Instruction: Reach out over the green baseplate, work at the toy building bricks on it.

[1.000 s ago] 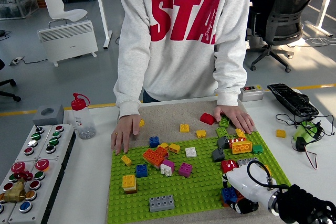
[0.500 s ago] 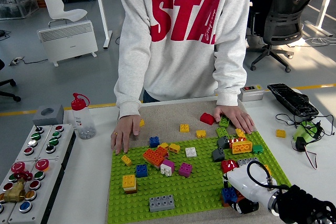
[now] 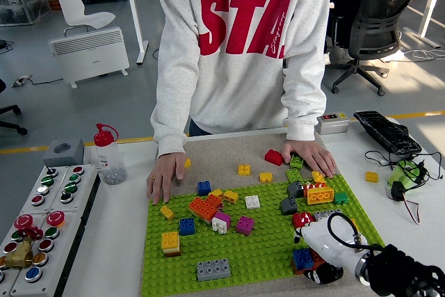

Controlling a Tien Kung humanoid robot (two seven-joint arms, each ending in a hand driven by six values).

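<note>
White desk point(image 3: 118, 241) fills the lower half of the head view, and the green baseplate point(image 3: 257, 245) lies at its middle, scattered with toy building bricks point(image 3: 206, 207). At the baseplate's near right corner the right hand point(image 3: 327, 252) is down among the bricks beside a blue brick point(image 3: 303, 258); whether its fingers grip anything cannot be told. At the baseplate's far edge a person's hands point(image 3: 164, 176) rest flat.

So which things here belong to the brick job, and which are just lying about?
Job: baseplate, bricks on it such as the orange, grey and blue ones, right hand.
Lying about: bottle, button box, keyboard, loose yellow brick.
</note>
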